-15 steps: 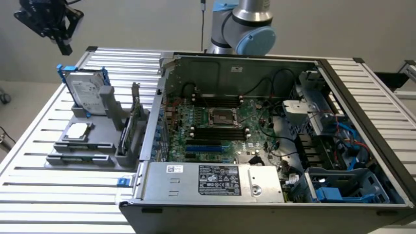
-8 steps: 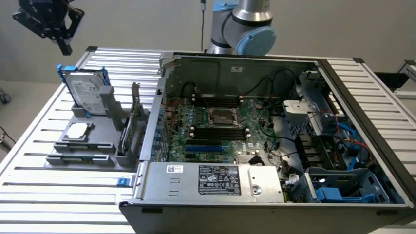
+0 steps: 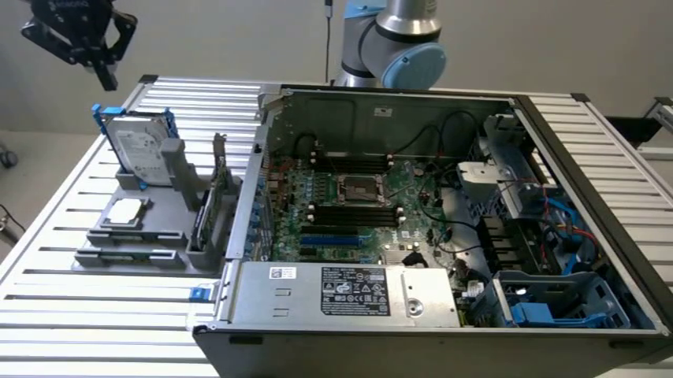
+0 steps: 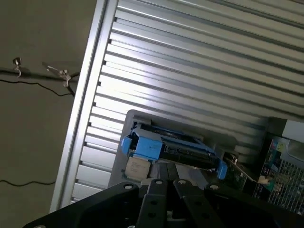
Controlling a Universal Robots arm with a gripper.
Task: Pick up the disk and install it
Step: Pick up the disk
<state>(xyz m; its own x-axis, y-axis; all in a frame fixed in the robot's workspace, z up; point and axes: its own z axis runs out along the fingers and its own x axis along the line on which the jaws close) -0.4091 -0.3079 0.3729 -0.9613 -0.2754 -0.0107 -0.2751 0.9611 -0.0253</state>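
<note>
The disk (image 3: 141, 146) stands upright in a slot of a grey fixture (image 3: 147, 236) at the exterior view's left. It is a silver drive with a white label in a blue carrier. My black gripper (image 3: 106, 80) hangs in the air above and a little to the left of it, apart from it, with nothing held. In the wrist view the disk (image 4: 173, 149) is seen edge-on, its blue frame facing the camera, just beyond my gripper (image 4: 167, 183). The fingers are shut together.
An open computer case (image 3: 421, 205) takes up the middle and right of the slatted metal table (image 3: 63, 315). A grey labelled box (image 3: 342, 291) sits at its front, a blue bay (image 3: 547, 307) at its front right. A small square chip (image 3: 124, 211) lies on the fixture.
</note>
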